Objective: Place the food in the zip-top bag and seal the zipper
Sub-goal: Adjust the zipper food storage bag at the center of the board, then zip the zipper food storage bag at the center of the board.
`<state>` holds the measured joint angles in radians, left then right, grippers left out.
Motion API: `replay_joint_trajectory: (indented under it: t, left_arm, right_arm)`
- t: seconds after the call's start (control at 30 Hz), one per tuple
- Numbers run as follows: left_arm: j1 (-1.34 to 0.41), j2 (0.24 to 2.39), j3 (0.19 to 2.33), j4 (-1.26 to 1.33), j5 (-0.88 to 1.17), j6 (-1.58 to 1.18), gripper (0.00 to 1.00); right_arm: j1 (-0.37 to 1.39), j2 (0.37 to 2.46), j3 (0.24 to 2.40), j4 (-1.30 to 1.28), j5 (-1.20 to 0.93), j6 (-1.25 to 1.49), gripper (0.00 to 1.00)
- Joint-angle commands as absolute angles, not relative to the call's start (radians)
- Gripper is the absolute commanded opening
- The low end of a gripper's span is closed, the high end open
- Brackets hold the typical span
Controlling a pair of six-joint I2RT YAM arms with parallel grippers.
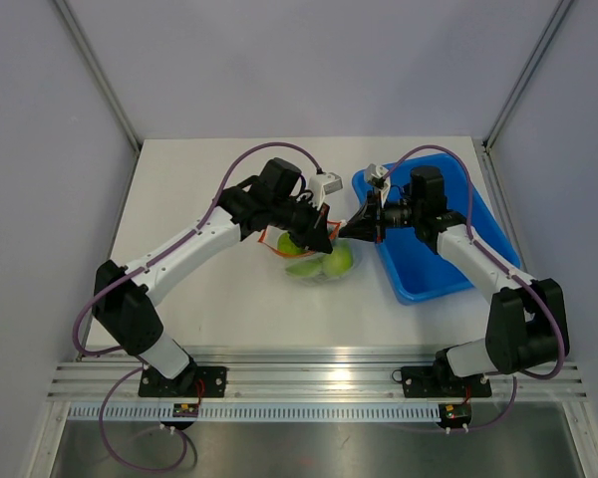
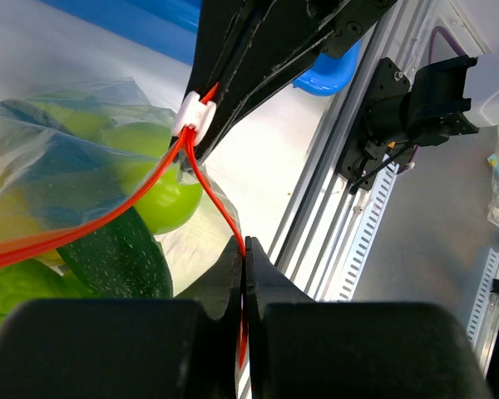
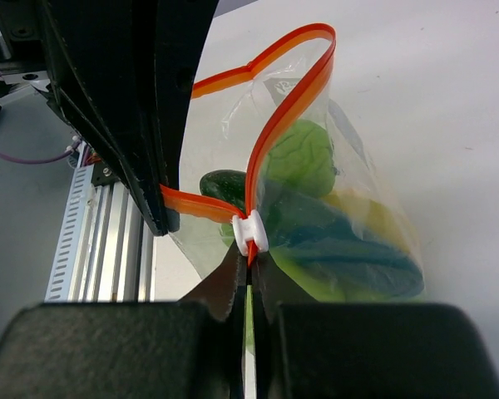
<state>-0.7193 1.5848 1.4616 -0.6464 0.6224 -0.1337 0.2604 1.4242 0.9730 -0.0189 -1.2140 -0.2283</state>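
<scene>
The clear zip-top bag (image 1: 317,261) lies at mid table with green food (image 1: 339,261) inside. Its red-orange zipper (image 3: 287,104) stands open in a loop. A white slider (image 3: 250,233) sits on the strip just above my right gripper (image 3: 249,253), which is shut on the strip beside it. My left gripper (image 2: 244,245) is shut on the zipper strip (image 2: 216,195) a short way from the slider (image 2: 195,116). In the top view the left gripper (image 1: 325,237) and the right gripper (image 1: 347,230) meet tip to tip above the bag. The food also shows in the left wrist view (image 2: 154,195) and the right wrist view (image 3: 303,158).
A blue rectangular tray (image 1: 448,284) lies right of the bag, under my right arm. The aluminium rail (image 1: 319,383) runs along the table's near edge. Grey walls close in the back and sides.
</scene>
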Motion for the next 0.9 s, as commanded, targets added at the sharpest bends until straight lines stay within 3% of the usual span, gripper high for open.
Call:
replay_joint_trajectory:
  t: [0.0,0.07,0.1,0.17,0.27,0.3,0.33,0.6,0.77,0.87]
  left_arm:
    - [-0.718,1.536,1.483,-0.646,0.623,-0.112,0.0]
    - [-0.716,1.529,1.503,-0.679,0.58,-0.103,0.01]
    - [-0.713,1.522,1.514,-0.695,0.563,-0.098,0.1]
    - [-0.703,1.505,1.534,-0.719,0.528,-0.089,0.41]
    - [-0.69,1.464,1.561,-0.753,0.488,-0.065,0.56]
    - [-0.69,1.45,1.593,-0.759,0.477,-0.06,0.66]
    - [-0.69,1.448,1.611,-0.765,0.466,-0.055,0.68]
    - [-0.716,1.587,1.807,-0.796,0.499,-0.025,0.69]
    - [-0.759,1.66,1.836,-0.773,0.506,0.072,0.53]
    - [-0.764,1.617,1.743,-0.689,0.523,0.138,0.51]
  right_arm:
    - [0.265,1.417,0.976,0.028,-1.204,-0.215,0.0]
    - [0.265,1.402,0.97,0.038,-1.187,-0.21,0.0]
    - [0.265,1.396,0.96,0.041,-1.183,-0.207,0.0]
    - [0.265,1.373,0.954,0.049,-1.164,-0.206,0.0]
    - [0.265,1.351,0.951,0.041,-1.154,-0.206,0.0]
    - [0.265,1.348,0.953,0.041,-1.154,-0.206,0.0]
    - [0.267,1.341,0.951,0.041,-1.154,-0.204,0.0]
    - [0.265,1.309,0.948,0.055,-1.143,-0.176,0.0]
    - [0.265,1.29,0.946,0.04,-1.147,-0.175,0.0]
    - [0.267,1.287,0.954,0.009,-1.154,-0.193,0.0]
